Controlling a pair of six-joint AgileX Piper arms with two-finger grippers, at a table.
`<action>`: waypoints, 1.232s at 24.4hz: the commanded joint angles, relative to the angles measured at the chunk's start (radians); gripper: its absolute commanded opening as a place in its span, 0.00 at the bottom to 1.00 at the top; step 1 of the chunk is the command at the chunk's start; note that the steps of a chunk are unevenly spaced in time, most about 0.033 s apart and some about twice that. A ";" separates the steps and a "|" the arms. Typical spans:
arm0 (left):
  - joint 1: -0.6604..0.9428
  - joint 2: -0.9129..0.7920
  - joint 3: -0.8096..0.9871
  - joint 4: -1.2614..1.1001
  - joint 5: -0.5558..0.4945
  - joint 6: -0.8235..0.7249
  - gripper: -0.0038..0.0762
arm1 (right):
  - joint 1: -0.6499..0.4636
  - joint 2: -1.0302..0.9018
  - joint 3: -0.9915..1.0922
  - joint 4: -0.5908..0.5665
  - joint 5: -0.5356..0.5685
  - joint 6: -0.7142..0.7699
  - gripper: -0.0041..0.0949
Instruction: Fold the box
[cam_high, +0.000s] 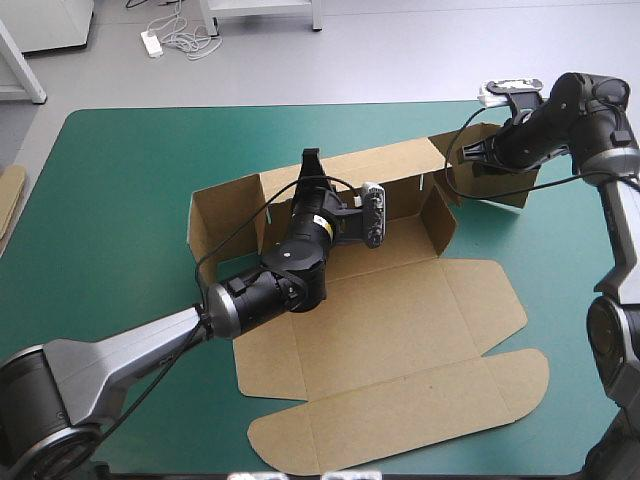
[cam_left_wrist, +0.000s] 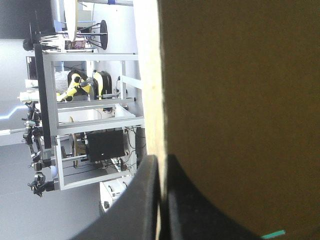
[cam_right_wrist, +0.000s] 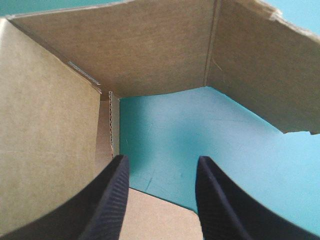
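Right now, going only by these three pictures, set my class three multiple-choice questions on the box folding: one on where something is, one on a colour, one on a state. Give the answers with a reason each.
1. Where is the left claw?
A. On the raised far wall of the box
B. On the flat lid
C. Over bare table

2. What colour is the table cover?
A. Red
B. White
C. Teal-green

3. How is the right claw?
A. Shut on the box
B. Open
C. Shut on nothing

Answers:
1 A: its fingers pinch the top edge of the standing wall.
2 C: the cover shows teal-green all around the box.
3 B: its two fingers stand apart, with the cover showing between them.
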 joint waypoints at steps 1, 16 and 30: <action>-0.006 -0.043 -0.031 0.040 0.030 -0.010 0.04 | -0.005 -0.056 -0.043 -0.006 0.002 -0.009 0.46; -0.006 -0.043 -0.031 0.064 0.021 0.048 0.04 | -0.005 0.092 -0.435 -0.068 -0.006 0.011 0.52; -0.034 -0.043 -0.031 0.082 0.038 0.035 0.04 | -0.034 0.325 -0.599 0.028 -0.184 0.040 0.52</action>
